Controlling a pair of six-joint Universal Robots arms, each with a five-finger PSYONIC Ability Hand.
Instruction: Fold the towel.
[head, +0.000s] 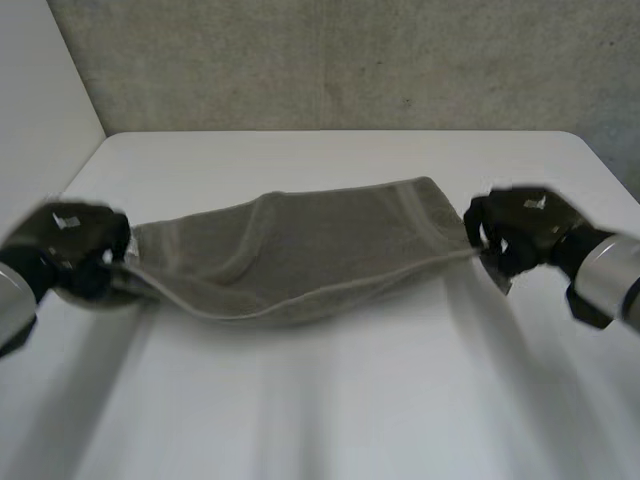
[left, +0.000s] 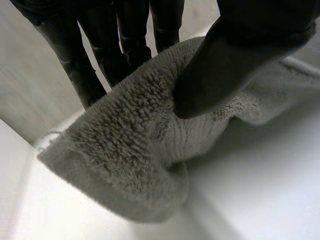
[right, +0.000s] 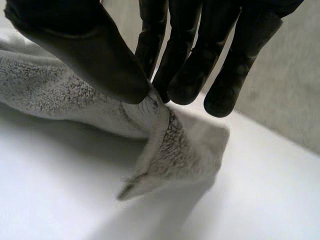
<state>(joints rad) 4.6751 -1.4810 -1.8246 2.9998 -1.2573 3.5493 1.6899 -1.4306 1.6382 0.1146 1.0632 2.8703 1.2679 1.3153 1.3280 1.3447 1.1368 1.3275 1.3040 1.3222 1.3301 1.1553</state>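
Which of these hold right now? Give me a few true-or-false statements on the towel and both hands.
1. The left hand pinches one end of the towel. True.
2. The right hand is open, clear of the towel. False: it pinches the towel's other end between thumb and fingers.
3. The towel spans from one hand to the other, sagging in between. True.
4. The towel is folded into a small square. False: it is stretched out long between the hands.

We count one towel (head: 300, 255), one white table (head: 330, 400), and two black hands: left (head: 70, 250), right (head: 515, 230).
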